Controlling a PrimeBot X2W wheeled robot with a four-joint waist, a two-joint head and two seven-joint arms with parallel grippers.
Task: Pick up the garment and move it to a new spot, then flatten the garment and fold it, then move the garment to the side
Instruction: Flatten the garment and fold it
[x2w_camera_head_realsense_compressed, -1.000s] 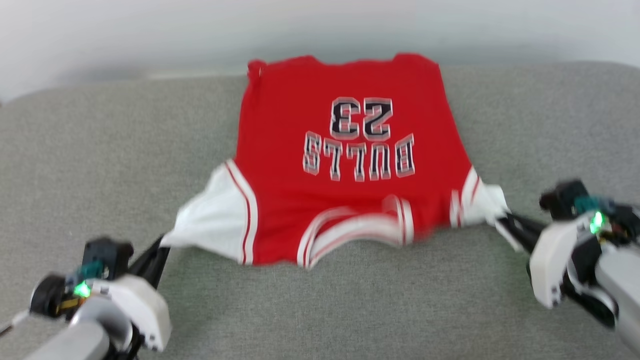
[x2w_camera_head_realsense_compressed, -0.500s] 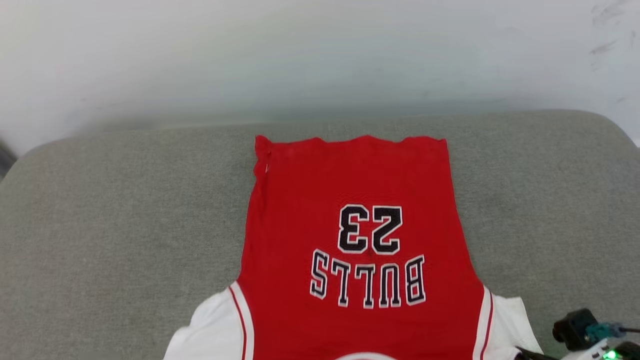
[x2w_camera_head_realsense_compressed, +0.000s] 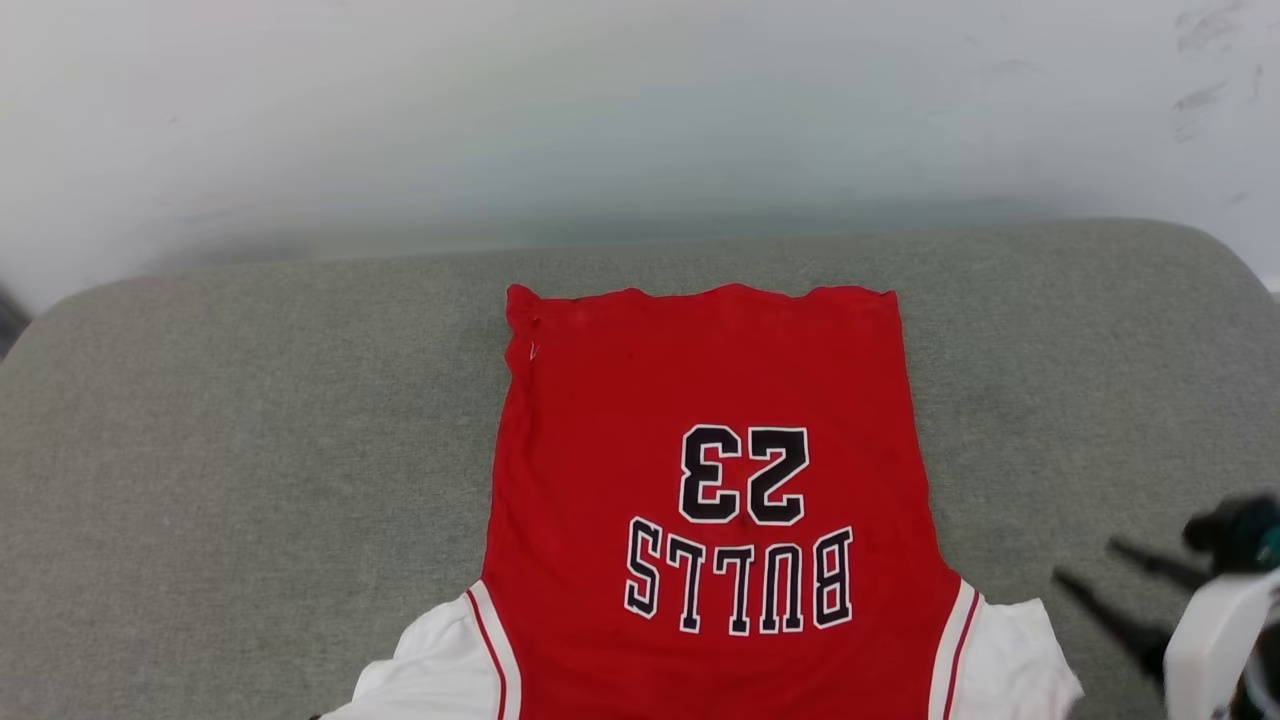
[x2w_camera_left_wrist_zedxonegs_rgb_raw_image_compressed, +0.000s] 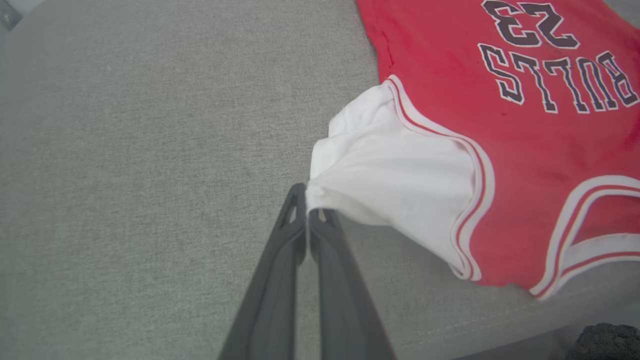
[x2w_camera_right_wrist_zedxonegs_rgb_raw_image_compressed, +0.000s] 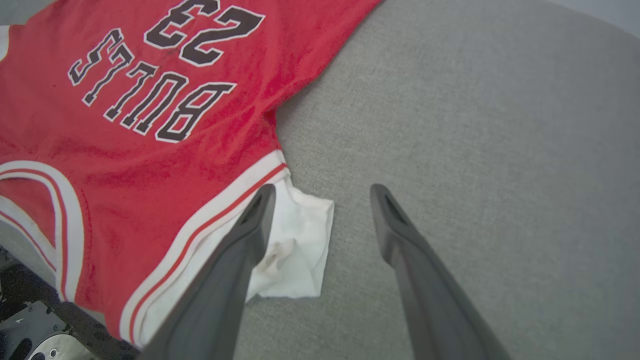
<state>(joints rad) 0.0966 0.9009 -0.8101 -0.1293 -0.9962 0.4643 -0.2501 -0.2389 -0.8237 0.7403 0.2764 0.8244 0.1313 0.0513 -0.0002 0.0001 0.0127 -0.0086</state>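
Red knit, soft and light, the garment (x2w_camera_head_realsense_compressed: 715, 480) lies spread lettering-up on the grey surface (x2w_camera_head_realsense_compressed: 250, 450), hem toward 12 o'clock, collar toward 6. It looks likely to sag and crease, so sleeve edges or shoulders seem the best holds. The left gripper (x2w_camera_left_wrist_zedxonegs_rgb_raw_image_compressed: 307, 200) is pinched tight on the white sleeve (x2w_camera_left_wrist_zedxonegs_rgb_raw_image_compressed: 390, 175) at 7 o'clock. The right gripper (x2w_camera_right_wrist_zedxonegs_rgb_raw_image_compressed: 324, 195) gapes wide and empty by the other sleeve (x2w_camera_right_wrist_zedxonegs_rgb_raw_image_compressed: 300, 235) at 5.
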